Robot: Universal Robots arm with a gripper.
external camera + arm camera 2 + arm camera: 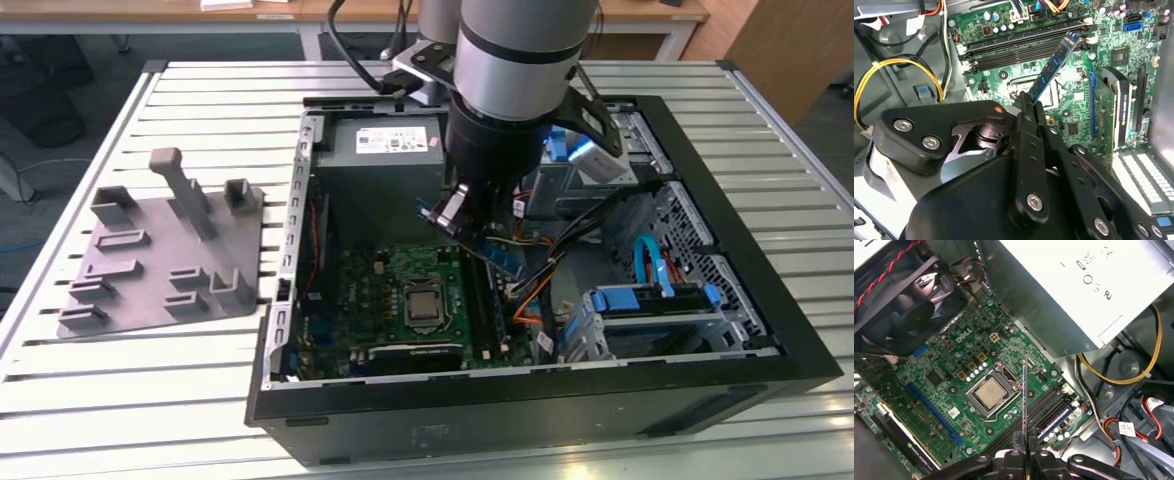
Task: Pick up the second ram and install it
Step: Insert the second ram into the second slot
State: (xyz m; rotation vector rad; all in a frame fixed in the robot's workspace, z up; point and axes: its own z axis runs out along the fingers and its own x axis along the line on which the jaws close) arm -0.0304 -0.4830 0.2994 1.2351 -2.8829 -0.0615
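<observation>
Pincer (1028,106) clenched on the second ram (1054,65), tilted over the motherboard (949,375) slots (1019,47) inside the open case (534,420).

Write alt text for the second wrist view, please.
The black gripper is shut on the second ram, a slim blue-green stick held above the green motherboard, its far end toward the long black slots.

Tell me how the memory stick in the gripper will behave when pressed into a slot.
Probably stiff yet fragile: the memory stick is a thin bare board, edge-on in the first wrist view. The gripper pinches it near the middle only, so it may pivot or slip under off-centre force.
</observation>
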